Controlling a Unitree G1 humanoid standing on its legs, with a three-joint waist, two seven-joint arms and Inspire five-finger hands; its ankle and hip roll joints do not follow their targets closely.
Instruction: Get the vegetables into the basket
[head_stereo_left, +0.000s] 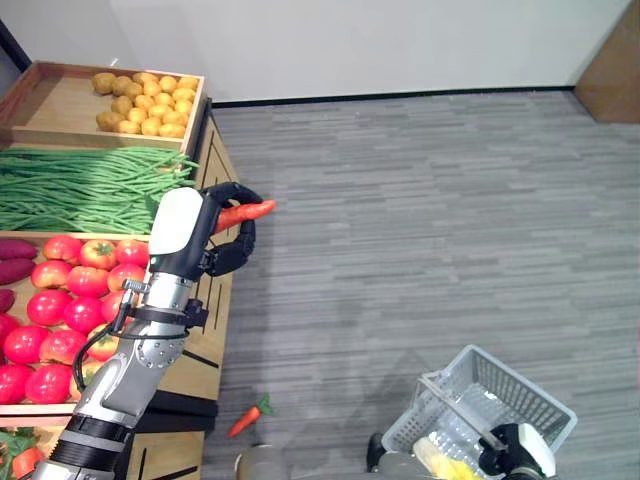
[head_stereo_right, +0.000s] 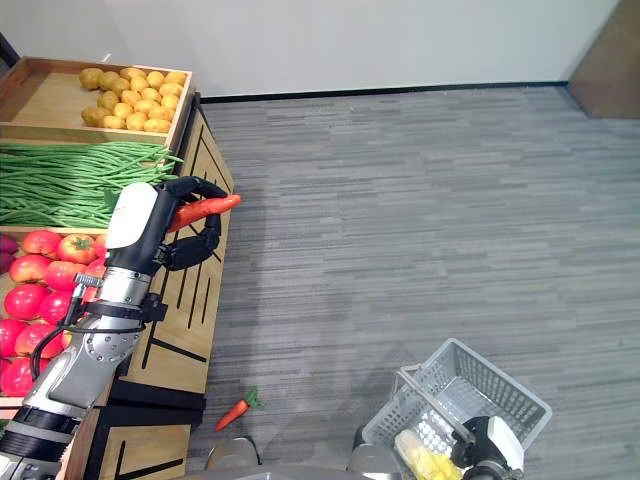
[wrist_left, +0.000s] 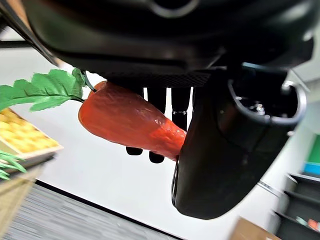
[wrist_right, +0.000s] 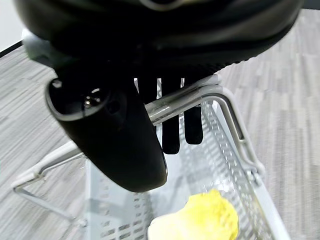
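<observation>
Wooden produce stand (head_stereo_left: 205, 150) at left. Grey plastic basket (head_stereo_left: 520, 398) on floor, right hand (wrist_right: 115, 130) curled round its metal handle (wrist_right: 185, 102). Left hand (head_stereo_left: 225, 225) pinches orange carrot (head_stereo_left: 245, 212) beside stand. Second carrot (head_stereo_left: 245, 418) lies on floor.

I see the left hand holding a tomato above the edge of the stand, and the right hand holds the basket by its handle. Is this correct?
Not quite. The left hand is closed on a carrot, not a tomato; the left wrist view shows its orange body and green leaves between the fingers and thumb. The tomatoes lie on the stand. The rest is right: the right hand holds the basket by its handle.
</observation>
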